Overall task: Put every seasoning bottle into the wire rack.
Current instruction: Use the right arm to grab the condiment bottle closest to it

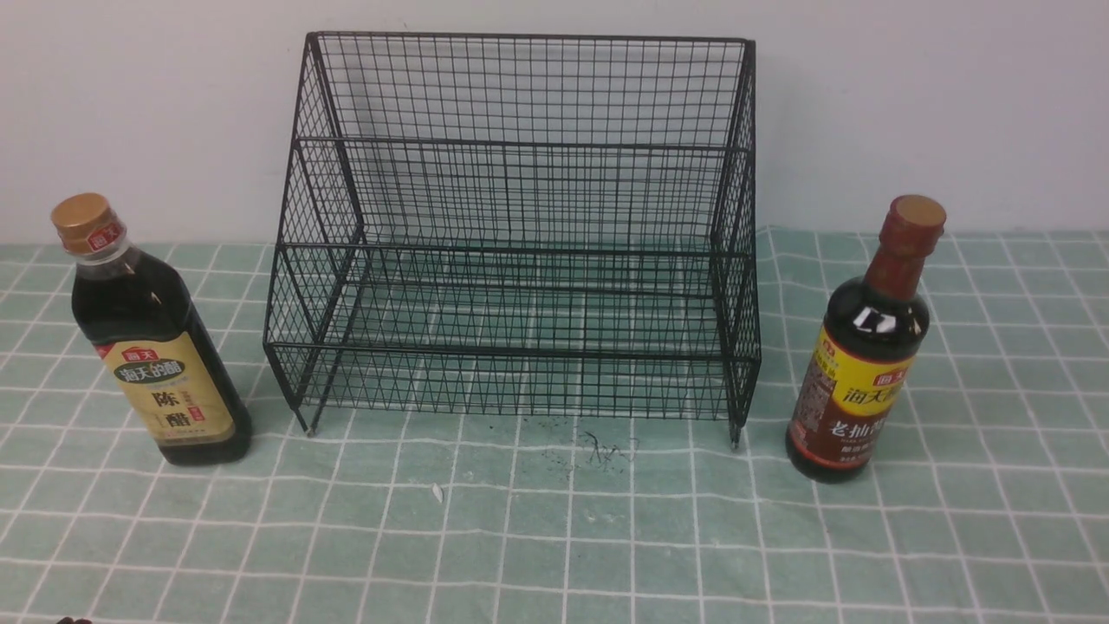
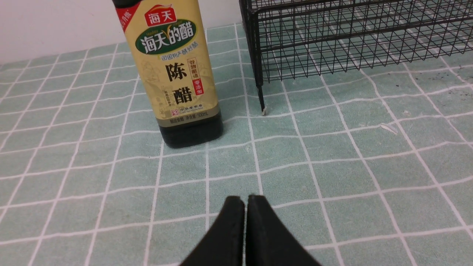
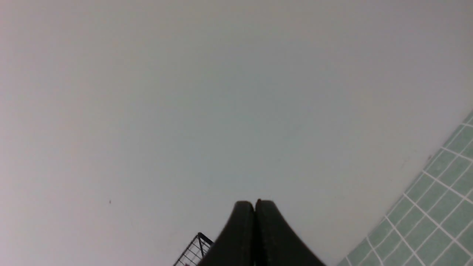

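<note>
The black wire rack [image 1: 520, 234] stands against the back wall, both tiers bare. A squarish dark bottle with a gold cap and tan label [image 1: 156, 347] stands upright to its left. A round dark bottle with a reddish-brown neck and yellow-and-maroon label [image 1: 862, 355] stands upright to its right. In the left wrist view my left gripper [image 2: 245, 199] is shut and empty, a short way in front of the squarish bottle [image 2: 175, 74], beside the rack's corner foot [image 2: 261, 103]. My right gripper [image 3: 255, 202] is shut and empty, facing the wall, with a rack corner [image 3: 196, 249] beside it.
A green checked cloth [image 1: 554, 537] covers the table up to a plain pale wall [image 1: 953, 104]. Dark specks [image 1: 598, 451] and a small white scrap [image 1: 437, 494] lie on the cloth in front of the rack.
</note>
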